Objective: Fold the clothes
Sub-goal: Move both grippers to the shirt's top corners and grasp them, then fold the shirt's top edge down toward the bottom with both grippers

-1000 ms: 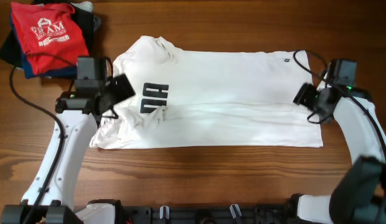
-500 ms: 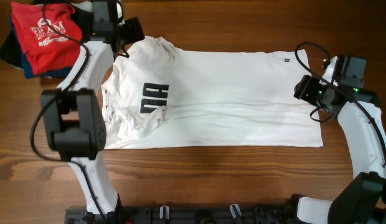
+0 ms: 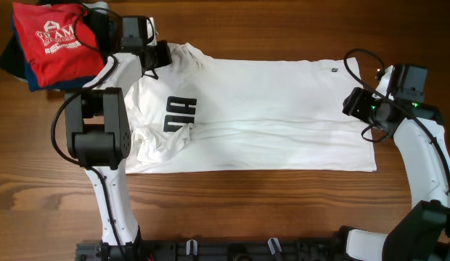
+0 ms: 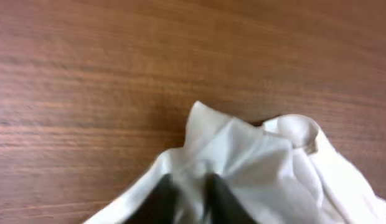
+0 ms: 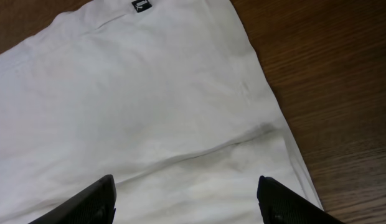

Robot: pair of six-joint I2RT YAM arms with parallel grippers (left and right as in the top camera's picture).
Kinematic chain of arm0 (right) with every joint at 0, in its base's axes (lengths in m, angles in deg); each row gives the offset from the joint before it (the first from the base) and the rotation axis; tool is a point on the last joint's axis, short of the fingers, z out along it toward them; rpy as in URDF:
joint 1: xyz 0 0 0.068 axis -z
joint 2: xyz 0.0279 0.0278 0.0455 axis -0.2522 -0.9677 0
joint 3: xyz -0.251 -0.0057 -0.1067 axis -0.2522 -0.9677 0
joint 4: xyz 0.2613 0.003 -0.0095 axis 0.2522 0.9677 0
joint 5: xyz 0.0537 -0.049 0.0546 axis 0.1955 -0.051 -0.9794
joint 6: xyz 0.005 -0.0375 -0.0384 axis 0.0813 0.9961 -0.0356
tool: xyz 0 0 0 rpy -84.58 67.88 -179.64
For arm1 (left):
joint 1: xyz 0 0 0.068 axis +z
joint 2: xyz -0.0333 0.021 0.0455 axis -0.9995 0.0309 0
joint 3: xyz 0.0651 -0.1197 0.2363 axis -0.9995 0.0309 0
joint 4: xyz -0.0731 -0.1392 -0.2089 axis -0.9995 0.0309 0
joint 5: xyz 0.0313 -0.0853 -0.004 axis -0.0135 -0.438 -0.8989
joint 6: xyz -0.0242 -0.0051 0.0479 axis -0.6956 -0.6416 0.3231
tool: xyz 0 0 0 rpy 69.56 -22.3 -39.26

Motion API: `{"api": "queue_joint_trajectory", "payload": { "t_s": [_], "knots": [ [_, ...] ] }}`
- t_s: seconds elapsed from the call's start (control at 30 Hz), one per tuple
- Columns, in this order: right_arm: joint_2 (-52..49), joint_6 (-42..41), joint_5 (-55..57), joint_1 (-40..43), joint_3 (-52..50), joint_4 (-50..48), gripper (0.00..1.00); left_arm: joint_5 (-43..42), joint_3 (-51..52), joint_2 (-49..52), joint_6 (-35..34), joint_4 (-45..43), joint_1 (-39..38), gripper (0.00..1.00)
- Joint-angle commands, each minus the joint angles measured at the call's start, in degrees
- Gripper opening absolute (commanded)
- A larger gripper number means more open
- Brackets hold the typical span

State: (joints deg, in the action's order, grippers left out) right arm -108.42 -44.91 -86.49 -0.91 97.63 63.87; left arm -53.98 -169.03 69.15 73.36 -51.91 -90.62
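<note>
The white T-shirt point(image 3: 268, 116) lies spread across the table, with black lettering point(image 3: 179, 114) near its left end. That left part is bunched and wrinkled. My left gripper point(image 3: 161, 54) is at the shirt's far left corner, shut on a pinch of white fabric point(image 4: 261, 168). In the left wrist view the cloth sits between the two dark fingers of that gripper point(image 4: 188, 196). My right gripper point(image 3: 353, 103) hangs open over the shirt's right edge. In the right wrist view the right gripper point(image 5: 187, 199) has its fingers wide apart above flat cloth point(image 5: 149, 106). A small dark tag point(image 5: 141, 5) shows at the top.
A red T-shirt with white print point(image 3: 54, 40) lies on folded dark navy garments point(image 3: 14, 61) at the far left corner, just beside my left gripper. Bare wooden table point(image 3: 247, 210) runs along the front. A black cable point(image 3: 359, 69) loops near the right arm.
My left arm has swung from the shirt's left side up to its far left corner, and its gripper has closed on the fabric. The right gripper shifted only slightly.
</note>
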Motion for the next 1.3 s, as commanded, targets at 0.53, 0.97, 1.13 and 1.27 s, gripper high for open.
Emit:
{"api": "queue_joint_trajectory", "payload": {
  "t_s": [0.53, 0.97, 1.13, 1.27],
  "knots": [
    [-18.7, 5.6, -0.5, 0.2, 27.6, 9.1, 0.75, -2.4, -0.5, -7.1, -6.0, 11.8, 0.4, 0.04],
    [-42.4, 6.9, 4.7, 0.2, 41.1, -3.6, 0.76, -2.4, -0.5, -7.1, -6.0, 12.4, 0.4, 0.04],
    [-46.5, 6.9, 2.0, -0.3, 41.1, -6.0, 0.76, -2.4, -0.5, -7.1, -6.0, 12.4, 0.4, 0.04],
    [-48.6, 6.9, 0.8, -1.5, 41.1, -8.6, 0.76, -2.4, -0.5, -7.1, -6.0, 12.6, 0.3, 0.04]
  ]
}}
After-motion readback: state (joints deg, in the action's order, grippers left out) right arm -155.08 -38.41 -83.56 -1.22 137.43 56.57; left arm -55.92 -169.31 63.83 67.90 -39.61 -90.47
